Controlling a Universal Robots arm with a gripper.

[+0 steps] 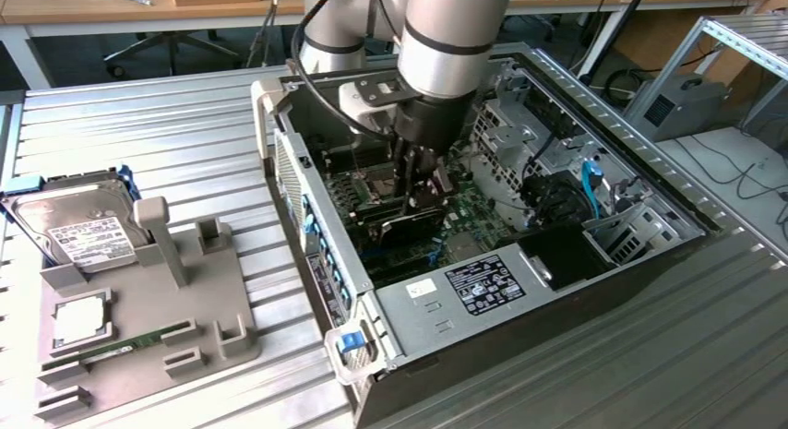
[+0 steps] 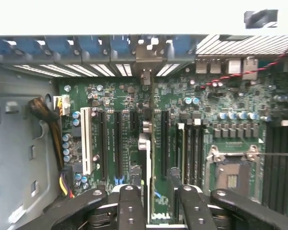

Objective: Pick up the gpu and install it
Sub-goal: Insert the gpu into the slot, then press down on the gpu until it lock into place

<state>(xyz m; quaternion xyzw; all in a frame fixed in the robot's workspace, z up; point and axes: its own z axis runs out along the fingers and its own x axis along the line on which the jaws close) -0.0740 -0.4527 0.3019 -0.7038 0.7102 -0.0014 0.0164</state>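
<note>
Your gripper (image 1: 416, 191) reaches down into the open case (image 1: 530, 291), fingers (image 2: 132, 211) apparently parted either side of the gpu (image 2: 145, 158), which stands edge-on in the motherboard (image 2: 201, 124) slot, its bracket toward twelve o'clock.

My claw (image 1: 416, 191) works inside the open case (image 1: 493, 291); drive cage (image 1: 615, 221) and rear wall (image 1: 302, 184) crowd either side.
</note>
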